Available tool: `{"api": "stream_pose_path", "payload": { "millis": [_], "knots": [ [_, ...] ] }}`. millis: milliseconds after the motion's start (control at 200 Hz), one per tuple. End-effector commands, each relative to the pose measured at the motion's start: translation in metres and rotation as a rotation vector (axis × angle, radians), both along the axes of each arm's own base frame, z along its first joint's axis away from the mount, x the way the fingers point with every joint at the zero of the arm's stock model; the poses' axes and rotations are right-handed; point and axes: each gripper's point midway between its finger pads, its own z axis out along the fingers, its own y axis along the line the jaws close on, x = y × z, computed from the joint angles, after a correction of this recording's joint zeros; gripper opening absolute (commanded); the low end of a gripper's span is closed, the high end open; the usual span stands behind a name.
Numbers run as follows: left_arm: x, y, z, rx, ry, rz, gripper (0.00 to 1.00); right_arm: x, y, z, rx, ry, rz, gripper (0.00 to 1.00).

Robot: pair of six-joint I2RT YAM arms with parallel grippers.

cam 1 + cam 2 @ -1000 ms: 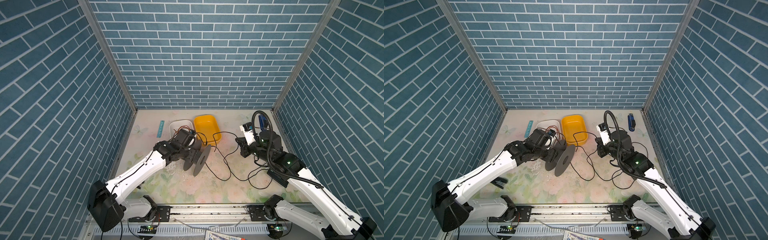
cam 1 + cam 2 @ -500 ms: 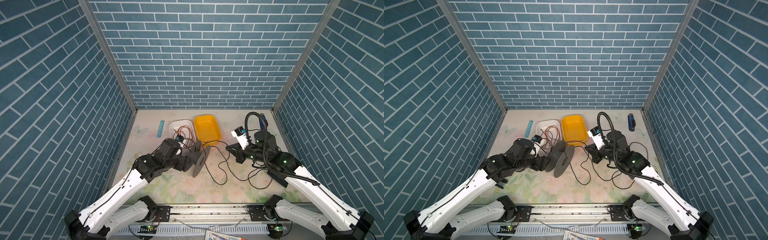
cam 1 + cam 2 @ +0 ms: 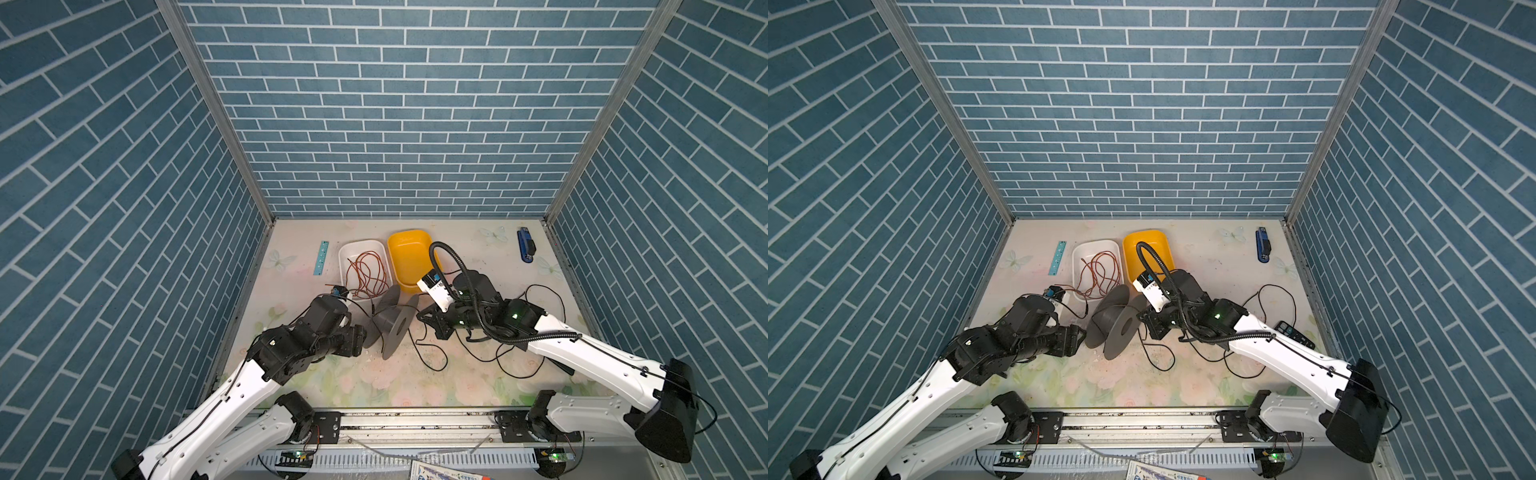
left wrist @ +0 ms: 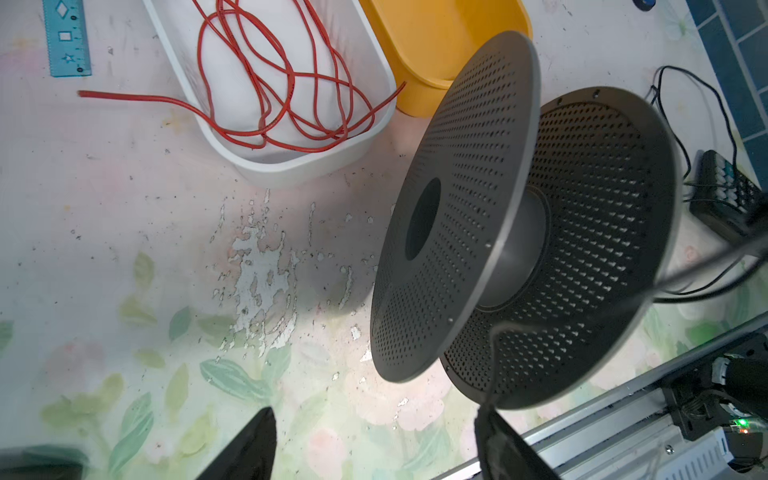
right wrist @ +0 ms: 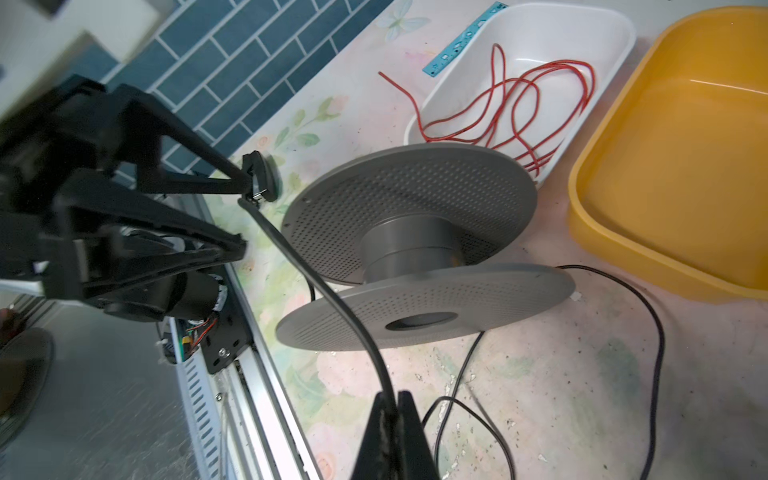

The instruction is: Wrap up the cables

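ok so the right gripper [image 5: 391, 405] has its jaws pinched tight on the black cable [image 5: 332, 302], just beside one flange of the grey spool [image 3: 390, 324]. from there the cable runs in a slack curve across to the left gripper [image 4: 374, 415], and it meets the tip of one of that gripper's fingers [image 4: 503, 449]. the left one is spread wide with nothing between the jaws, and honestly I can't tell if the cable is hooked on that fingertip or just touching it

the spool stands on its two flange edges on the table [image 3: 374, 386], between the two grippers and just in front of the white tray [image 3: 341, 266] with the red wire [image 3: 370, 274] in it. the yellow tub [image 3: 409, 253] sits right beside the tray. behind the right gripper the rest of the cable lies in loose loops on the table, on the right side in both top views
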Motion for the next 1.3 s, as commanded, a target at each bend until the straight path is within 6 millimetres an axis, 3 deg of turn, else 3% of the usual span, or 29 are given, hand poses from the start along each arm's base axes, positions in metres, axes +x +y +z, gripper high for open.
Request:
{"api": "stream_pose_path", "payload": {
  "millis": [0, 110, 275, 545, 735, 865, 885, 1050, 1295],
  "knots": [
    [-0.005, 0.009, -0.005, 0.024, 0.016, 0.019, 0.77, 0.021, 0.003, 0.018, 0.024, -0.054, -0.101, 0.00],
    [0.001, 0.000, -0.002, 0.007, -0.005, -0.008, 0.77, 0.025, 0.003, 0.013, 0.007, -0.056, -0.114, 0.00],
    [0.017, -0.034, 0.000, -0.116, -0.069, -0.088, 0.74, 0.028, 0.002, 0.006, -0.012, -0.057, -0.125, 0.00],
    [0.038, -0.050, 0.003, -0.189, -0.164, -0.079, 0.61, 0.024, 0.002, 0.004, -0.015, -0.049, -0.106, 0.00],
    [0.043, -0.055, 0.007, -0.206, -0.179, -0.084, 0.60, 0.016, 0.004, -0.003, -0.017, -0.041, -0.055, 0.00],
    [0.046, -0.058, 0.007, -0.212, -0.183, -0.080, 0.52, 0.013, 0.007, -0.010, -0.034, -0.023, -0.021, 0.00],
    [0.045, -0.057, -0.003, -0.199, -0.166, -0.080, 0.52, 0.012, 0.008, -0.011, -0.036, -0.021, -0.018, 0.00],
    [0.048, -0.055, -0.014, -0.168, -0.153, -0.068, 0.45, 0.011, 0.012, -0.012, -0.033, -0.016, 0.008, 0.00],
    [0.053, -0.055, -0.020, -0.158, -0.158, -0.052, 0.30, 0.012, 0.012, -0.015, -0.050, -0.019, 0.014, 0.00]
  ]
}}
